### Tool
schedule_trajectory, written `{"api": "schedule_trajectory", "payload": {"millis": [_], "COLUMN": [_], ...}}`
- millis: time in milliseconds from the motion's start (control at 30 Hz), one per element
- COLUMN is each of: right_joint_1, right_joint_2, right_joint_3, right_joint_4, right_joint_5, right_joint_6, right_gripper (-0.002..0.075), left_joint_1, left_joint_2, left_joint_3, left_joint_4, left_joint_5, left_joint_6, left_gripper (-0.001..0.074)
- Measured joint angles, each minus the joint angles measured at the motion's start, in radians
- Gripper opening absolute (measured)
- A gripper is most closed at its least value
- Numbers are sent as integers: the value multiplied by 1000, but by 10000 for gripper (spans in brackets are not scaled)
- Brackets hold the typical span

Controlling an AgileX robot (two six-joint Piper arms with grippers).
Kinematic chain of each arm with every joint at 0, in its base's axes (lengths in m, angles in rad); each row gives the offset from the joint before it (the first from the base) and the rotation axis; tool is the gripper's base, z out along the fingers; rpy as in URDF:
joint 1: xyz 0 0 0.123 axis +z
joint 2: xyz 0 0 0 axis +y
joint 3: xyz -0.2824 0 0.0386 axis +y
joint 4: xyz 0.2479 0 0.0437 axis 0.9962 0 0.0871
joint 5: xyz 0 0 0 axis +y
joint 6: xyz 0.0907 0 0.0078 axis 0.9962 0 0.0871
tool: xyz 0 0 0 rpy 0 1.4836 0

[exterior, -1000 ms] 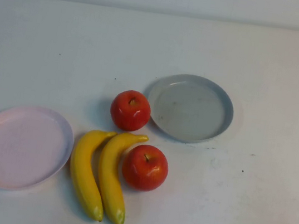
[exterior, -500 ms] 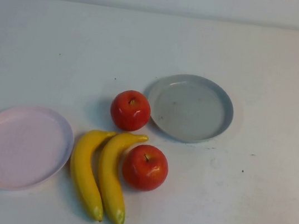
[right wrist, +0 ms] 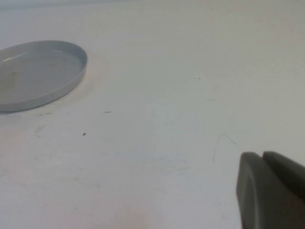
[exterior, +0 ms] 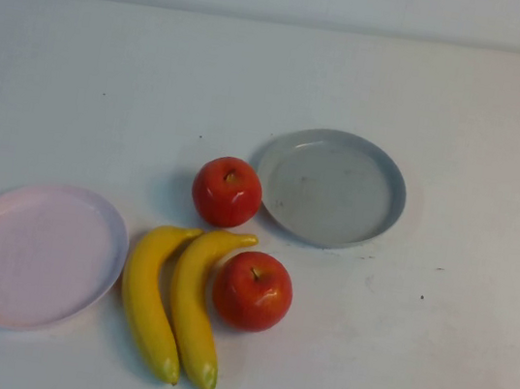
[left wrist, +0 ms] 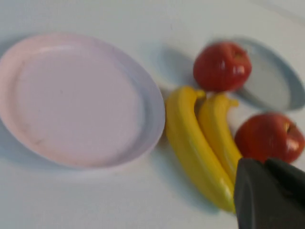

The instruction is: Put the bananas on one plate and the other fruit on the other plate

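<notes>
My left gripper (left wrist: 269, 191) hovers at the table's near-left corner beside the empty pink plate (exterior: 36, 254), my right gripper (right wrist: 271, 191) over bare table right of the empty grey plate (exterior: 332, 187); both are shut and empty. Both bananas (exterior: 171, 299) lie touching between the plates, one apple (exterior: 227, 191) beyond them and the other apple (exterior: 252, 290) against their right side.

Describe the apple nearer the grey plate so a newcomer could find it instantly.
Start at the grey plate mid-table. Just off its left rim, toward the pink plate, sits a red apple, alone above the banana tips. The other apple lies nearer the robot, against the bananas.
</notes>
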Motion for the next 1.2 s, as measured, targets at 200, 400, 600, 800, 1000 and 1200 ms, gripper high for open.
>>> {"api": "schedule_trajectory", "payload": {"millis": [200,400,600,800,1000,1200], "right_joint_1": [0,0,0,0,0,0], "right_joint_2": [0,0,0,0,0,0], "right_joint_3": [0,0,0,0,0,0], "right_joint_4": [0,0,0,0,0,0], "right_joint_5": [0,0,0,0,0,0], "right_joint_6": [0,0,0,0,0,0], "right_gripper": [-17,-17,-17,-17,-17,-17], "left_joint_1": [0,0,-121,-364,-518,-561], "left_joint_2": [349,650,863,1036,1196,1327], "left_joint_3": [-252,-381,-526,-716,-869,-989], "left_joint_4": [10,16,42,128,152,158], "left_joint_5": [316,363,365,393,412,438], "left_joint_6": [272,452,500,502,600,618], "left_gripper": [-2,-2,-2,-2,44,437]}}
